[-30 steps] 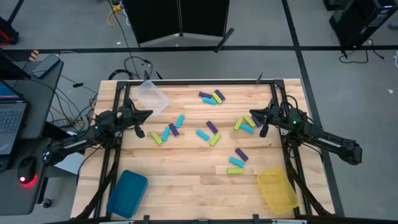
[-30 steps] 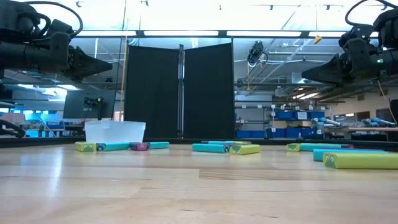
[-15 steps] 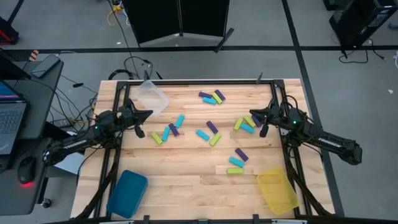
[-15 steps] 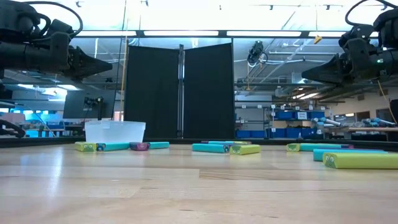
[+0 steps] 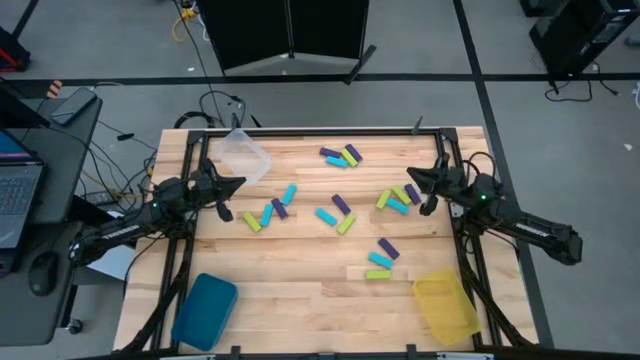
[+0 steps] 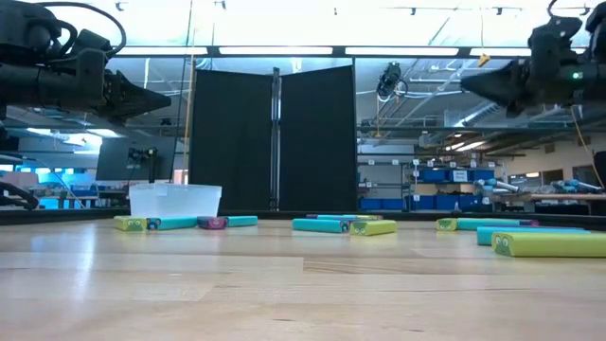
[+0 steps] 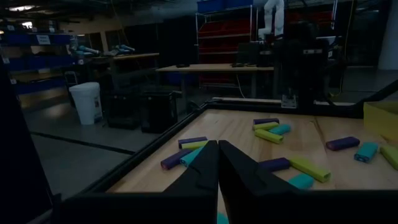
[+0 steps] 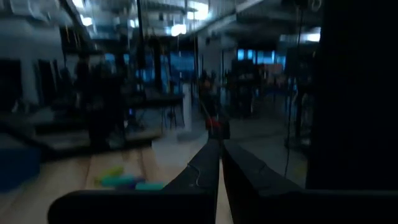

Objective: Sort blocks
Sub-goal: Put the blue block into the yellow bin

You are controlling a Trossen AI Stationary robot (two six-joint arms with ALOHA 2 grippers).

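Observation:
Several small cyan, purple and yellow-green blocks (image 5: 336, 212) lie flat in loose groups across the wooden table, and none is held. My left gripper (image 5: 240, 182) is shut and hovers above the table's left side, pointing toward the middle, near a left group of blocks (image 5: 266, 211). My right gripper (image 5: 409, 172) is shut and hangs high above the right-hand group (image 5: 396, 198), also pointing toward the middle. In the low view both grippers (image 6: 169, 98) (image 6: 464, 82) sit well above the blocks (image 6: 327, 225). The left wrist view shows blocks (image 7: 268, 132) beyond the shut fingers (image 7: 217, 144).
A clear tray (image 5: 243, 156) sits at the far left of the table. A teal tray (image 5: 205, 310) is at the near left corner and a yellow tray (image 5: 445, 306) at the near right corner. Black frame rails run along the table's edges.
My right gripper has risen and drifted a little toward the table's far right, staying shut. The left arm and the blocks have kept still.

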